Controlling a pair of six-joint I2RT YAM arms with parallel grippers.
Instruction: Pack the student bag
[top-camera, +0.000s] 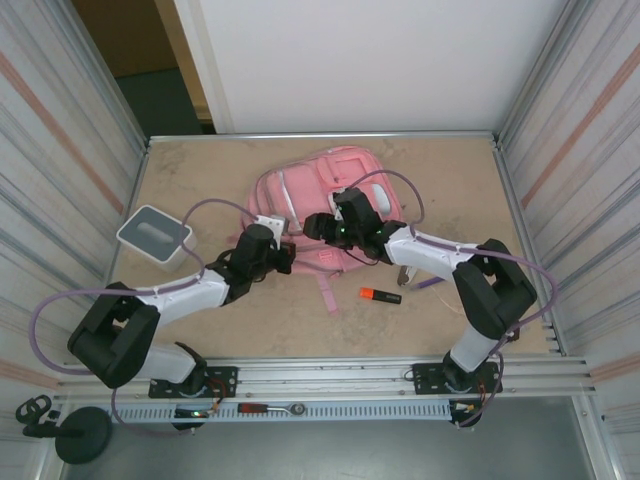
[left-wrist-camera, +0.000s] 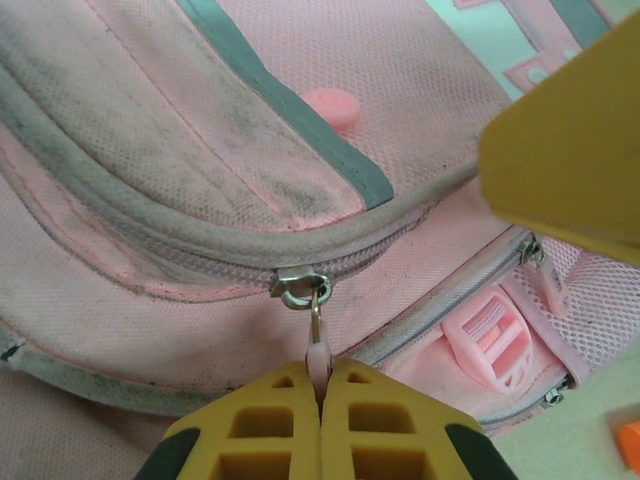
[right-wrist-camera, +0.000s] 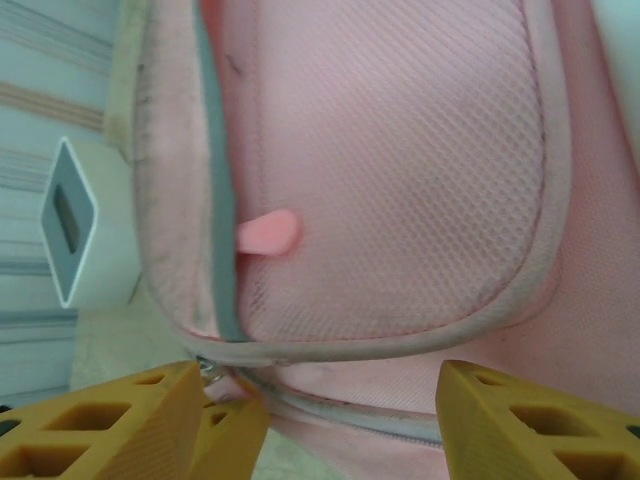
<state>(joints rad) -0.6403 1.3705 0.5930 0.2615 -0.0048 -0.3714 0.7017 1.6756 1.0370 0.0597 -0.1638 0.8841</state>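
Left tool (left-wrist-camera: 322, 378) on tab (left-wrist-camera: 317, 354) (woven bag (left-wrist-camera: 200, 150))

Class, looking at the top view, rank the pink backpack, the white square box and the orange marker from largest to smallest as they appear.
1. Pink backpack, by far the largest.
2. White square box, clearly smaller.
3. Orange marker, the smallest.
None of these look alike in size.

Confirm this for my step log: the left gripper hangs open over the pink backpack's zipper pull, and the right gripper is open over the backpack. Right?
Not quite. The left gripper is shut on the zipper pull of the backpack, pinching its pink tab, as the left wrist view shows. The right gripper is open over the backpack, as you said.
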